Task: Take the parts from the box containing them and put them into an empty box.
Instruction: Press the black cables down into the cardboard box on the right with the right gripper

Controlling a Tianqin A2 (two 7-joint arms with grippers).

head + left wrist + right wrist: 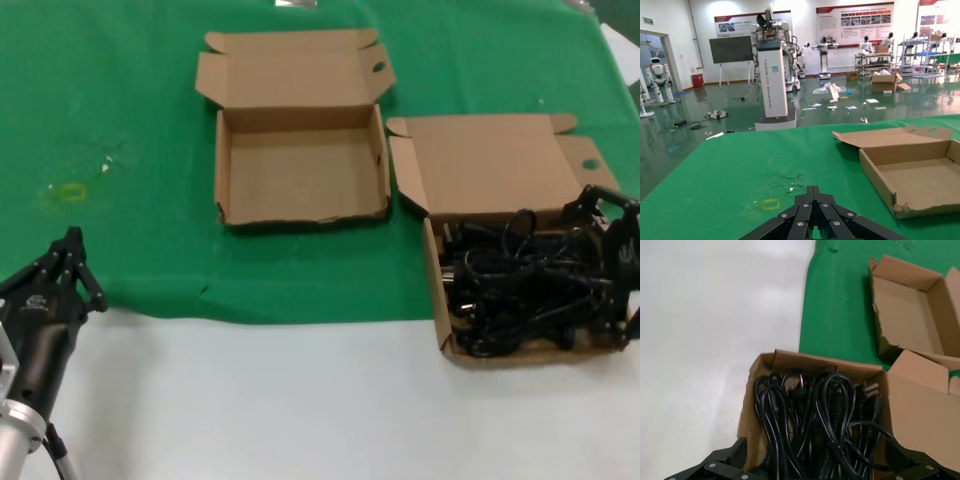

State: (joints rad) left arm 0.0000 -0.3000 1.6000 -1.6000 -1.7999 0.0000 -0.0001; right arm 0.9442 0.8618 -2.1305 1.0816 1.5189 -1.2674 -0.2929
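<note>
In the head view the right gripper (606,262) sits at the right edge of the frame, lowered over the right side of the full box (440,300). Its black linkage reaches from the box's back corner down toward the front corner, with the fingers spread wide. In the right wrist view the two finger links show at the bottom corners of the frame, far apart, with the cords (820,425) lying between them; nothing is clamped. Whether the fingertips touch the cords cannot be told.

The cords (520,285) fill that box as a tangled black heap, with a few loops rising above the rim and plugs showing near the far wall in the wrist view. The box's lid (490,165) stands open toward the back, and the front of the box rests on the white table (250,400).

The empty box (228,180) stands in the upper middle of the head view on the cloth, left of the full box and just apart from it, with its lid open toward the back.

The left gripper (65,270) is at the lower left of the frame, high over the cloth's front edge and pointing up the frame. Its fingers meet at a closed point in the left wrist view (812,200), holding nothing.
</note>
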